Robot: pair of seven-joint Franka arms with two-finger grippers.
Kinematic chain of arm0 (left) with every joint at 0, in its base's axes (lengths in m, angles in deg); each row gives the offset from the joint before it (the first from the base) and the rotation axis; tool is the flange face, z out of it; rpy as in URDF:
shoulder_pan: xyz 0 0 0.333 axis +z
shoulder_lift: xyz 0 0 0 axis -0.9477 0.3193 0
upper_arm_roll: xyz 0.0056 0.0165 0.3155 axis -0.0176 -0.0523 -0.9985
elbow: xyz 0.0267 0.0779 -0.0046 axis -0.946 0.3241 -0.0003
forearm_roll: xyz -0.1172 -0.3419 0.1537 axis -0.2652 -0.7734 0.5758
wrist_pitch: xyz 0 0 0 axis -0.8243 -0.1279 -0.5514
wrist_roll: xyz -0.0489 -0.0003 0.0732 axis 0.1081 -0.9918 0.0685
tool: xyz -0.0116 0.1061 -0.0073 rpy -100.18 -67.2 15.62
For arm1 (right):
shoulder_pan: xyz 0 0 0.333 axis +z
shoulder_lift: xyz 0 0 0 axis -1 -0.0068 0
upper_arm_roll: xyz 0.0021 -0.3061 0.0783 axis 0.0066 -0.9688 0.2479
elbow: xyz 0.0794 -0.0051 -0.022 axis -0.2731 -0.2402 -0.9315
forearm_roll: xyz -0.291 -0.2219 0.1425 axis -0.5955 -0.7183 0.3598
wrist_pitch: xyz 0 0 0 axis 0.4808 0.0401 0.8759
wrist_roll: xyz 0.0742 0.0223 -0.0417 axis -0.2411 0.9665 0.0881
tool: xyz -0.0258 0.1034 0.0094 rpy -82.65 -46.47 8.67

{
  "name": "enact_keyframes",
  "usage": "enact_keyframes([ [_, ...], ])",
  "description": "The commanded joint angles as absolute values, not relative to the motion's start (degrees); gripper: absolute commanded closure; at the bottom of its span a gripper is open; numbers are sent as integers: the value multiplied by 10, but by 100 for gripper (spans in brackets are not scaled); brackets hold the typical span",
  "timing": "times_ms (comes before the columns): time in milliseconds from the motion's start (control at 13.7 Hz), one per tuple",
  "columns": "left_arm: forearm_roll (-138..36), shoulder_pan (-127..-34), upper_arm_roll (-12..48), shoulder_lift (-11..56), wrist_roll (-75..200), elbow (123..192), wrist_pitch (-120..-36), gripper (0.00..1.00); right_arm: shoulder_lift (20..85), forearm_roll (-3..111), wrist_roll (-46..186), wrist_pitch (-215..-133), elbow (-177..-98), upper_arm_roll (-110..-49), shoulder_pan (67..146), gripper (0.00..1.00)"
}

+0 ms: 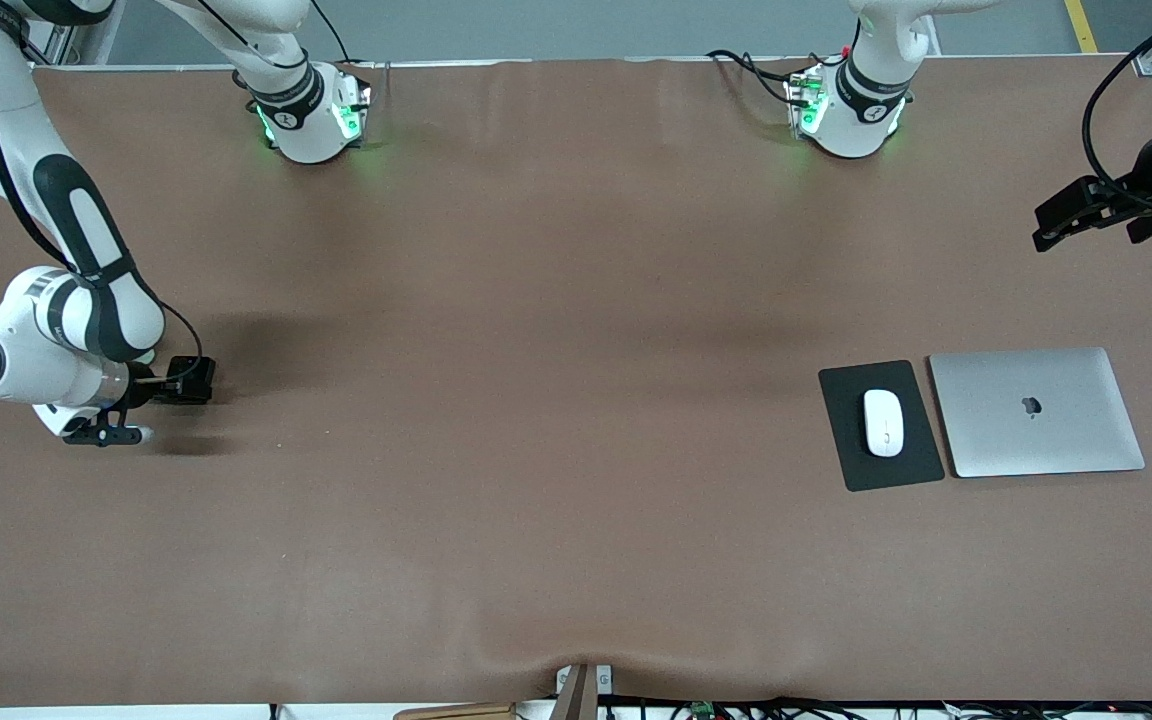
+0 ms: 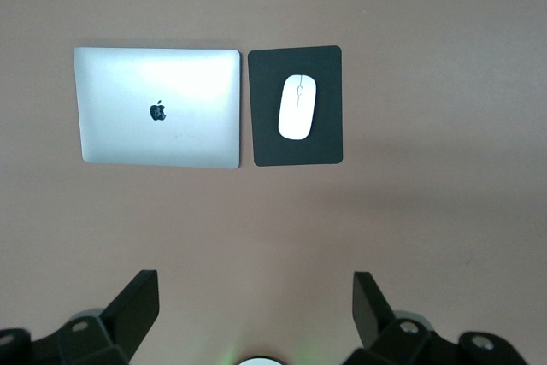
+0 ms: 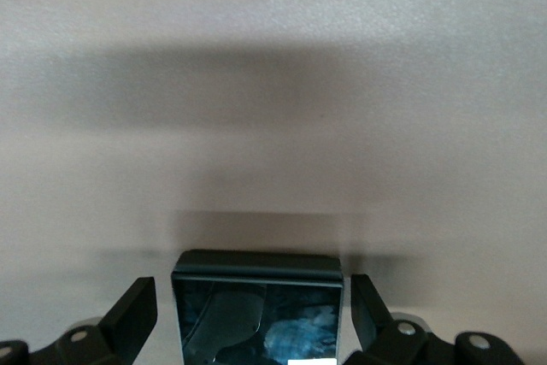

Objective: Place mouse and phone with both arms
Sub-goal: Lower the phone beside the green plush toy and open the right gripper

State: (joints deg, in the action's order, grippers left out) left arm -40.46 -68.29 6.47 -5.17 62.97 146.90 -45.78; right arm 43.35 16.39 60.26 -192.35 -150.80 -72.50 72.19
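Observation:
The white mouse [image 1: 883, 422] [image 2: 297, 107] lies on a dark grey pad [image 1: 851, 455] [image 2: 267, 126] toward the left arm's end of the table. My left gripper [image 1: 1056, 225] [image 2: 256, 292] hangs open and empty above the table at that end, and the arm waits. The black glossy phone [image 3: 256, 314] lies flat on the table at the right arm's end. My right gripper [image 1: 111, 432] [image 3: 254, 297] is low over it. Its fingers [image 3: 137, 309] stand open on either side of the phone, with a small gap at each edge.
A closed silver laptop [image 1: 1036, 410] [image 2: 158, 107] lies beside the pad, toward the left arm's end. The brown table cover [image 1: 556, 400] is rippled near the front edge, where a small bracket [image 1: 581, 685] sticks up. The two arm bases [image 1: 311, 115] [image 1: 846, 110] glow green.

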Motion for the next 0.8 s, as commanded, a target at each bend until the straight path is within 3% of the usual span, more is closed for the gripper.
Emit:
enact_keyframes([
  [0, -418, -682, 62, -75, 627, 1490, -465, 0, 448, 157, 606, -1901, -1494, -715, 736, 0],
  [729, -423, -682, 63, -76, 632, 1490, -461, 0, 572, 156, 726, -1718, -1411, -714, 838, 0],
])
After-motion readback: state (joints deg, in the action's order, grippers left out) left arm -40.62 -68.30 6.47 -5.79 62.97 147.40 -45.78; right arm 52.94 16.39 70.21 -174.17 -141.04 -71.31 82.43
